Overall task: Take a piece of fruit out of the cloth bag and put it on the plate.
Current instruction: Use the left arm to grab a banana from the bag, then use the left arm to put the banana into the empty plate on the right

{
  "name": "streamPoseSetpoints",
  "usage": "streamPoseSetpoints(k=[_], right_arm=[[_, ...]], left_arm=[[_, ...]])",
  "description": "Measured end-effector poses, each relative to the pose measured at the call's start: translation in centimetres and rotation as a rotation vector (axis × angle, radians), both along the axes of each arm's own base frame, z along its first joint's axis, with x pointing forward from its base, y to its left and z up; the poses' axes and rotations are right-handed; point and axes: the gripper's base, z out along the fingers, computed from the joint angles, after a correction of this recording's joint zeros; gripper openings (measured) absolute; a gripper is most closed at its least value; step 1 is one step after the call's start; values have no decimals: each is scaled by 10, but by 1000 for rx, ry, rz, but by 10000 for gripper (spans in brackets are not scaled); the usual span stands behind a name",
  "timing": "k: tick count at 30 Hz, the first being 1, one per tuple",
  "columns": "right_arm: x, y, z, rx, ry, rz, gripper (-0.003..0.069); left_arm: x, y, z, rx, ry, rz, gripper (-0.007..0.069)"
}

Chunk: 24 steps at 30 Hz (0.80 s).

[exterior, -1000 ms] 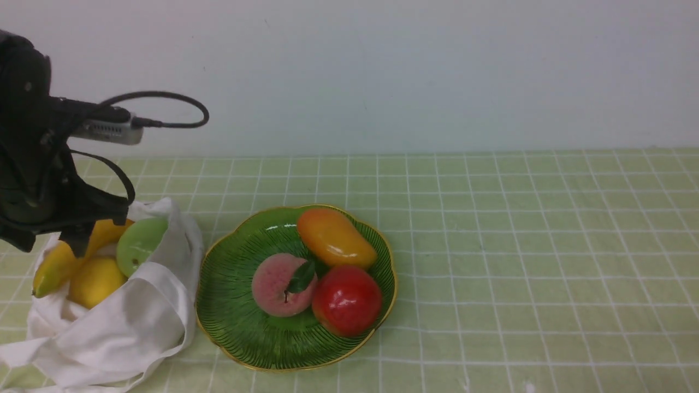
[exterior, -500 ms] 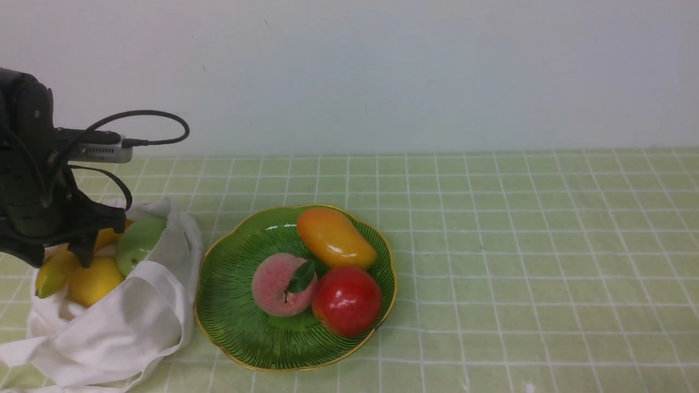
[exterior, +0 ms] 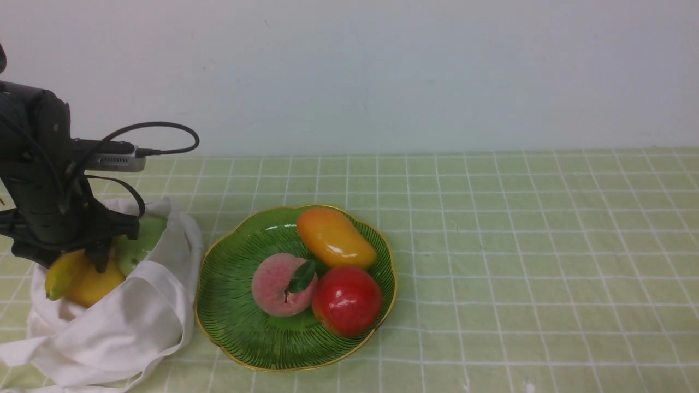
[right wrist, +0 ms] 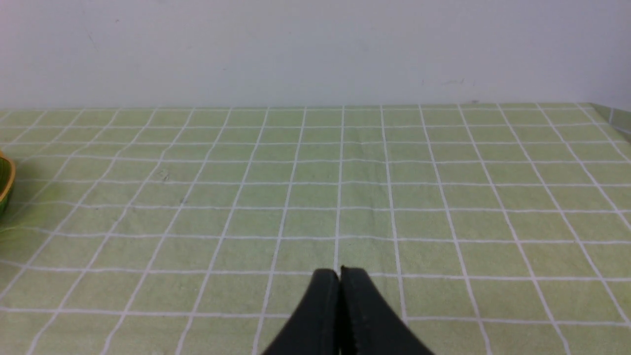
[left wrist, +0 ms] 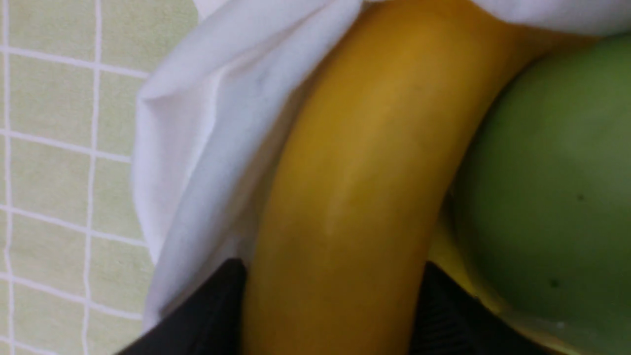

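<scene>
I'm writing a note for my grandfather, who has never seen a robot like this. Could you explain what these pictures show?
This is a two-armed robot at a table with a green checked cloth. The front view looks forward from between its arms; the other two come from cameras on its wrists.

At the left, a white cloth bag holds a banana, a lemon and a round green fruit. Beside it, a green plate carries a mango, a pink peach and a red fruit.

The left tool is around the banana; whether it grips yet, I can't tell. The right tool is shut, holding nothing.
</scene>
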Motion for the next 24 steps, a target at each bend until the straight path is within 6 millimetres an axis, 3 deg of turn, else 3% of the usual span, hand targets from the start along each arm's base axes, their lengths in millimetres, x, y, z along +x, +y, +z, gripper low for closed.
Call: streamPoseSetpoints(k=[7, 12, 15, 17, 24], right_arm=[[0, 0, 0, 0, 0, 0, -15], [0, 0, 0, 0, 0, 0, -15], [0, 0, 0, 0, 0, 0, -15], [0, 0, 0, 0, 0, 0, -15], [0, 0, 0, 0, 0, 0, -15]], left_arm=[[1, 0, -3, -1, 5, 7, 302], [-3, 2, 7, 24, 12, 7, 303], [-8, 4, 28, 42, -11, 13, 303], [-14, 4, 54, 53, -45, 26, 303], [-27, 8, 104, 101, -69, 29, 303]])
